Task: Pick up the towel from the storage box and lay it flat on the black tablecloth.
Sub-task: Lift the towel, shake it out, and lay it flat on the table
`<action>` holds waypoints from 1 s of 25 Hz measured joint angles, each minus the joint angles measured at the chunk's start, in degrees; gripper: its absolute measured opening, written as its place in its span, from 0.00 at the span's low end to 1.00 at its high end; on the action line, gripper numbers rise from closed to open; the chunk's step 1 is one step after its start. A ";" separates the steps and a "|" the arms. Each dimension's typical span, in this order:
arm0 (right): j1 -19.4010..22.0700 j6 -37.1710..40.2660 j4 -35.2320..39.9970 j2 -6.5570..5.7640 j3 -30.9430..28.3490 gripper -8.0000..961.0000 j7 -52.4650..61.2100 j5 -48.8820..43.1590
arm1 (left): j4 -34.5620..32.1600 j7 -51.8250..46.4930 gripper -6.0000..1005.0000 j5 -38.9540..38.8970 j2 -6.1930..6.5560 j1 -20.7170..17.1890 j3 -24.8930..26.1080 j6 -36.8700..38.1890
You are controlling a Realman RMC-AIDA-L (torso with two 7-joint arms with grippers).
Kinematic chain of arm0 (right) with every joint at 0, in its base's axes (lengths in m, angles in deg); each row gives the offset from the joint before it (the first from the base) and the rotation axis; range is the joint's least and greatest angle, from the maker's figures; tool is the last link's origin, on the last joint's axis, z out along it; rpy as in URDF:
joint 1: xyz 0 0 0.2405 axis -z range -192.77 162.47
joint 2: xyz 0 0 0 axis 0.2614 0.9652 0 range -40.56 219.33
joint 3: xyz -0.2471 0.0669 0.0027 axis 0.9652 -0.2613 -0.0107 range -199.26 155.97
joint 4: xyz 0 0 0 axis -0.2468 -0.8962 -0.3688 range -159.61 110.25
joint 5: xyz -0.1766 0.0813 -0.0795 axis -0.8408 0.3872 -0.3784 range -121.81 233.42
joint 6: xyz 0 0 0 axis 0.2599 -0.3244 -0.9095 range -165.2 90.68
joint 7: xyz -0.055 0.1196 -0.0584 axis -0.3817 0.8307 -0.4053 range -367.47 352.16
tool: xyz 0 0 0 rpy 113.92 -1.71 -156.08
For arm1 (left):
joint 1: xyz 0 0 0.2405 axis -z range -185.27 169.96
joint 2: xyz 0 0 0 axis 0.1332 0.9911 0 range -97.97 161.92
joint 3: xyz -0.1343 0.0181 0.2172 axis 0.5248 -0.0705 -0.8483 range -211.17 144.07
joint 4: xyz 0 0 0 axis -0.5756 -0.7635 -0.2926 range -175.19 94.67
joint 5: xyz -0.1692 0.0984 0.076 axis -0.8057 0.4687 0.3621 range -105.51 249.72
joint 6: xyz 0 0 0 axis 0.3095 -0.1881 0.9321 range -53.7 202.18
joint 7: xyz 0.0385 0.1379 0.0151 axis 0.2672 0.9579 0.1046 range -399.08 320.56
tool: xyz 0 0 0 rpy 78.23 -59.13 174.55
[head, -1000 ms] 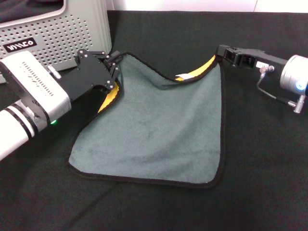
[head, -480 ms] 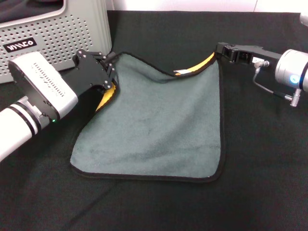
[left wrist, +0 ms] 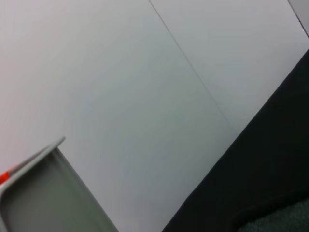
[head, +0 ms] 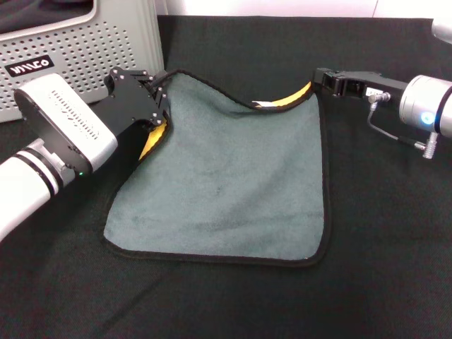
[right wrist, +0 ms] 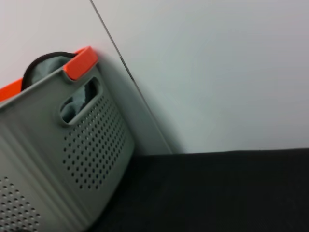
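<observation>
The towel (head: 226, 183) lies grey-green side up on the black tablecloth (head: 233, 304), its near edge flat. My left gripper (head: 162, 86) is shut on its far left corner, close to the storage box (head: 85, 42). My right gripper (head: 317, 76) is shut on its far right corner. The far edge sags between them and shows the yellow underside (head: 291, 100) and a small white tag (head: 263, 104). Yellow also shows under the left edge (head: 151, 143). The left wrist view catches a bit of the towel (left wrist: 289, 222) and the box rim (left wrist: 43, 188).
The storage box stands at the far left of the cloth; in the right wrist view (right wrist: 72, 159) it has an orange rim (right wrist: 79, 63) and a grey cloth (right wrist: 46, 65) inside. A white wall (right wrist: 217, 72) rises behind the table.
Both grippers have carried the towel's far corners farther away from me. The towel has been drawn flatter and its near edge has slid a little farther.
</observation>
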 joint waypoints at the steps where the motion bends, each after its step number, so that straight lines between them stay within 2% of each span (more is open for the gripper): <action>1: 0.00 0.00 0.00 0.00 0.00 0.02 0.00 0.00 | 0.00 0.00 0.04 0.00 0.00 0.00 0.00 0.00; 8: 0.00 0.28 -0.30 0.00 1.45 0.03 0.79 0.29 | 1.48 4.46 0.04 -0.04 -0.01 0.64 0.12 -1.80; 25: 0.05 3.26 -0.38 0.00 1.31 0.07 0.70 0.49 | 1.49 6.85 0.05 -0.09 -0.01 1.30 -0.01 -3.58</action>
